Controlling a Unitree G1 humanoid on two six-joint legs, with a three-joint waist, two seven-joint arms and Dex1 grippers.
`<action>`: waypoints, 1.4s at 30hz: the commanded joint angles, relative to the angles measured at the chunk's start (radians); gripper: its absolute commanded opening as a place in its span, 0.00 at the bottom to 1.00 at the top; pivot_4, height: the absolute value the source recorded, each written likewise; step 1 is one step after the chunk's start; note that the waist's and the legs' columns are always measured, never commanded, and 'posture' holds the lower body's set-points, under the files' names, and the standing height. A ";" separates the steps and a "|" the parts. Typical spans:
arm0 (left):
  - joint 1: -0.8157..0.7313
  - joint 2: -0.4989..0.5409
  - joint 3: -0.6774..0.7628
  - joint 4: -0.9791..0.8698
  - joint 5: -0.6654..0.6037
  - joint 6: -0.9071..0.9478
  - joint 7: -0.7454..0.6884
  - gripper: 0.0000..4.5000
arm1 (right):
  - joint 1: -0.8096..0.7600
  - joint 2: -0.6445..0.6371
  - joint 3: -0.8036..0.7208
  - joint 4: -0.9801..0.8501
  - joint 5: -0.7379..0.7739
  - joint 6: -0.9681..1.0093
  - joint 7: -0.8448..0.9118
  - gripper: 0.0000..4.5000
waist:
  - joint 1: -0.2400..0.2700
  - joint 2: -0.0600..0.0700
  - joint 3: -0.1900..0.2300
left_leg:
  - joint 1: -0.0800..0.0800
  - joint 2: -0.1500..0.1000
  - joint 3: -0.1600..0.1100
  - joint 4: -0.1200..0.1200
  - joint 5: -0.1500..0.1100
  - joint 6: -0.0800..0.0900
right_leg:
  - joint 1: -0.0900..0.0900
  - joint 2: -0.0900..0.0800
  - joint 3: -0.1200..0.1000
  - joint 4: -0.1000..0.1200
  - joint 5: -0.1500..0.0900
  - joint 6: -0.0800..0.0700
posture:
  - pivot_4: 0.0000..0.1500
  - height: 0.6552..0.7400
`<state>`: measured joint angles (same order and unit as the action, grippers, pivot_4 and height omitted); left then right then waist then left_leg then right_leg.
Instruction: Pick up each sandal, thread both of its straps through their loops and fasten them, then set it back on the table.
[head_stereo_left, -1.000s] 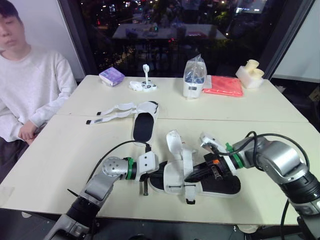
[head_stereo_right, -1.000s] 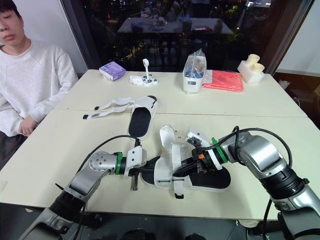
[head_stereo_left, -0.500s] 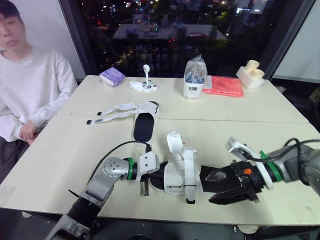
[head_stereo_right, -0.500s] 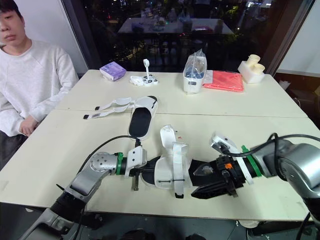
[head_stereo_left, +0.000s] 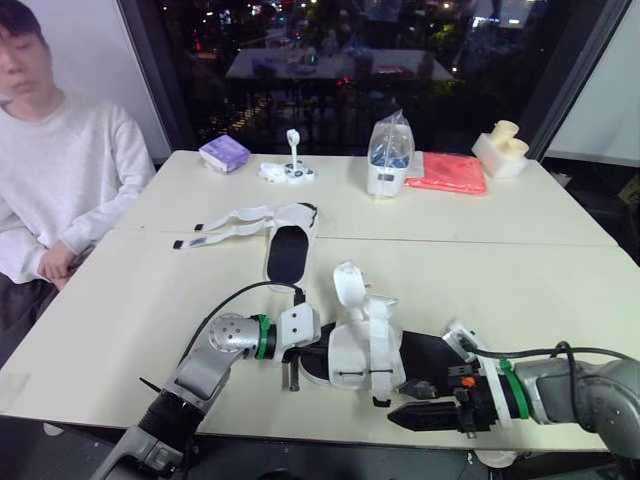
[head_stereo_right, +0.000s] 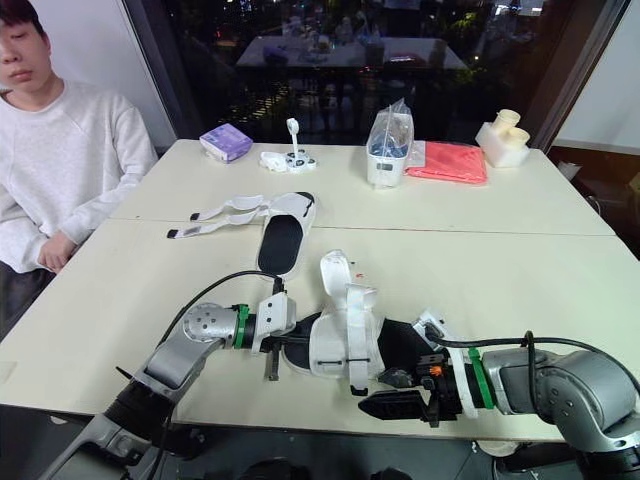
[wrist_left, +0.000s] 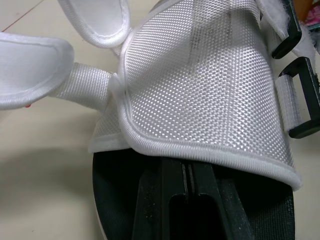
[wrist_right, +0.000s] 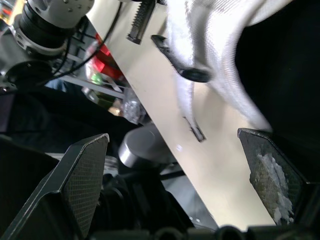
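Sandal (head_stereo_left: 365, 345): flat on the table (head_stereo_left: 120, 300), near its front edge, with one strap standing up.
Left gripper (wrist_left: 186, 175): clenched, tips under the sandal's white upper.
Right gripper (head_stereo_left: 402, 402): released, just beside the sandal.

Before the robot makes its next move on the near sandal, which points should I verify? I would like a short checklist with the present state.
1. Right claw open and free: ok.
2. Right claw close to the strap end of the near sandal: ok.
3. Left claw grip on near sandal: cannot tell.
4. Straps of near sandal fastened: not ok; the upright strap is loose.
5. Straps of far sandal fastened: not ok; they lie spread on the table.
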<state>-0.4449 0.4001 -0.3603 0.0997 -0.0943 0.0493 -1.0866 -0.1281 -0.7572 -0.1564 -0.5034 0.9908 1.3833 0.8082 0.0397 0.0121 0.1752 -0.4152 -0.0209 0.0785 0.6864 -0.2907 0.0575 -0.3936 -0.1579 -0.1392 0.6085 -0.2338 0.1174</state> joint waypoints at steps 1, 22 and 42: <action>0.009 -0.005 -0.042 0.018 0.026 0.002 -0.014 0.00 | -0.030 0.036 -0.004 -0.041 0.050 0.004 -0.055 1.00 | 0.001 0.000 0.000 | 0.000 0.000 0.000 0.000 0.000 0.000 | 0.000 0.000 0.000 0.000 0.000 0.000 | 1.00 1.00; 0.027 -0.009 -0.053 -0.008 0.036 0.013 -0.007 0.00 | 0.033 0.058 0.046 -0.021 0.181 0.107 -0.134 0.01 | 0.004 0.000 0.000 | 0.000 0.000 0.000 0.000 -0.001 0.002 | 0.000 0.002 0.000 0.000 0.000 0.000 | 1.00 1.00; 0.082 0.024 -0.085 -0.107 0.052 0.092 -0.015 0.00 | 0.221 -0.077 0.116 -0.098 0.338 0.161 -0.121 0.01 | 0.001 0.001 -0.001 | 0.000 0.000 0.000 -0.001 -0.004 0.007 | 0.002 0.001 0.000 -0.006 0.000 0.000 | 1.00 1.00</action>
<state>-0.3907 0.4123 -0.3856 -0.0220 -0.0708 0.1206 -1.0811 0.0790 -0.8132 -0.0572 -0.5603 1.2921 1.5397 0.6773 0.0410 0.0127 0.1747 -0.4155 -0.0205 0.0784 0.6853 -0.2948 0.0642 -0.3915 -0.1569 -0.1391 0.6017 -0.2338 0.1175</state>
